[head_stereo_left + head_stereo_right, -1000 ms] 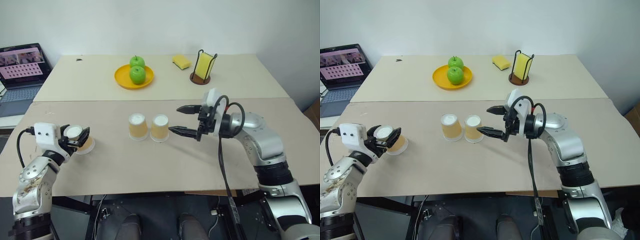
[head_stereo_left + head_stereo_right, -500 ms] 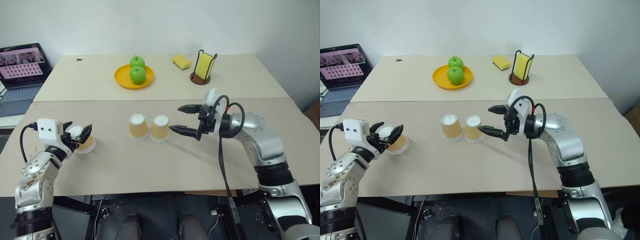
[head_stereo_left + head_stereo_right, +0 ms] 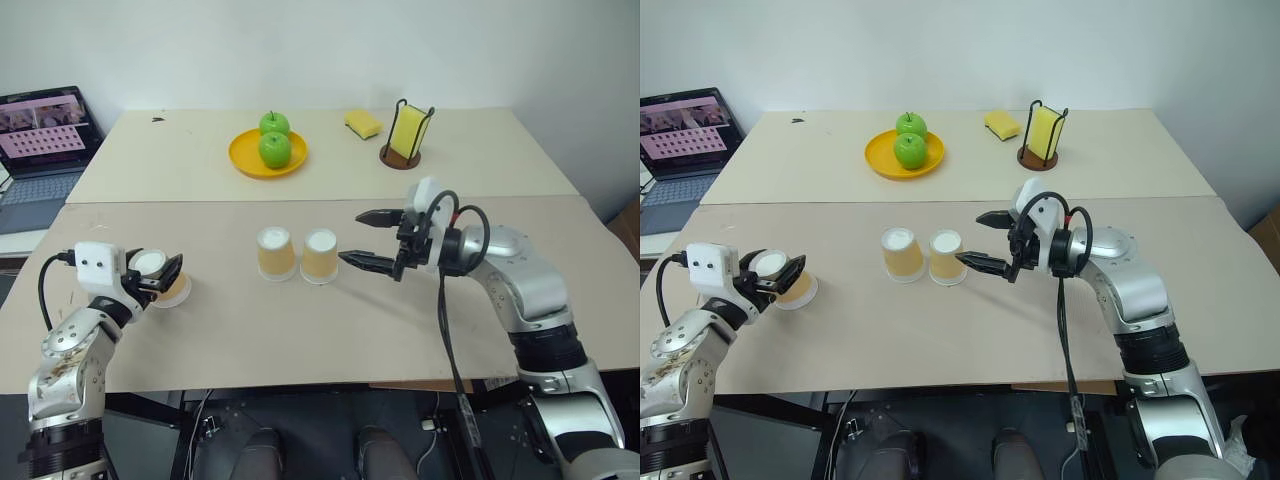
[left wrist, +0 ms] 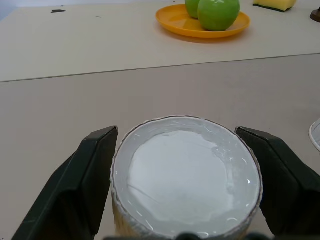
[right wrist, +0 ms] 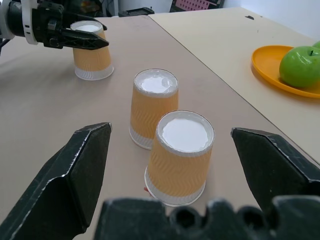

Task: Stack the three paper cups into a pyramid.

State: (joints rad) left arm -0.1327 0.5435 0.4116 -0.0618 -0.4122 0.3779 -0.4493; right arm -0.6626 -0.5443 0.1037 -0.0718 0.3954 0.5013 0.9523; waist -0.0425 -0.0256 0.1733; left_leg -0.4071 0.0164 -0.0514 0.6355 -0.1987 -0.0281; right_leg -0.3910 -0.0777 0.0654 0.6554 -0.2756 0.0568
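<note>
My left gripper [image 3: 160, 277] grasps one upside-down tan-orange paper cup [image 3: 168, 287] on the beige tabletop [image 3: 300, 330]; my right gripper [image 3: 368, 240] hangs released beside two upside-down cups [image 3: 299, 255].

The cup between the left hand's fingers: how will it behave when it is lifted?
The cup is thin paper, so probably light and easy to crush. It stands upside down, wide rim on the table, so it looks stable. Its sides taper upward, so the left hand may slip off.
</note>
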